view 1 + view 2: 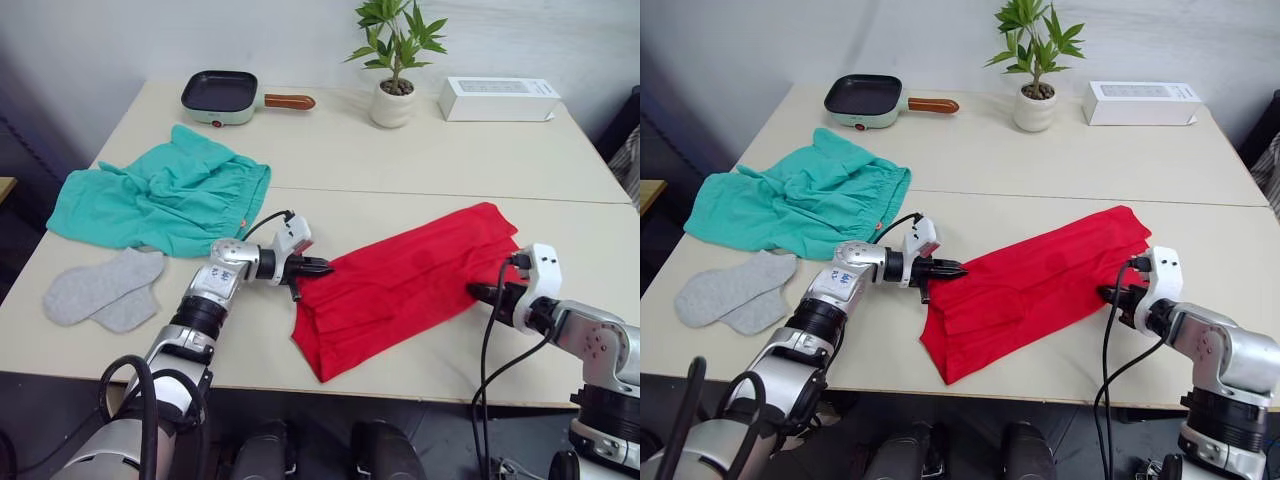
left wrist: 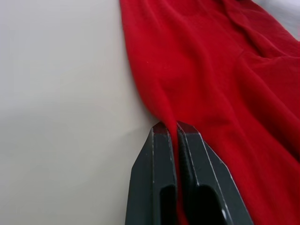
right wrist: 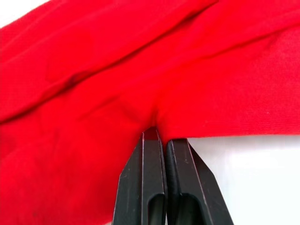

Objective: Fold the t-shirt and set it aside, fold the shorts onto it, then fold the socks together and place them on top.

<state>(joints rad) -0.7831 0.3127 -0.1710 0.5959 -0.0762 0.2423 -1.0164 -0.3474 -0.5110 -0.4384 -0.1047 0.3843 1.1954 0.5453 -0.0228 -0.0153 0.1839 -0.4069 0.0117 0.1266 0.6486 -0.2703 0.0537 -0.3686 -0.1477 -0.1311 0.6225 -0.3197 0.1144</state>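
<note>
Left eye view: t-shirt (image 1: 400, 285) lies as a long folded strip mid-bench, each gripper pinching an opposite edge, likely to fold it shorter. Left gripper (image 2: 169, 126) jaws pressed on cloth; right gripper (image 3: 159, 131) likewise. Shorts (image 1: 165, 195) and socks (image 1: 105, 290) wait at left. Collar hidden inside the folds.

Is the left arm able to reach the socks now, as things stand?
Probably yes, but not right away. The socks lie close beside the left arm with bare table between, nothing blocking. However, the left gripper is shut on the t-shirt edge and would have to release it first.
</note>
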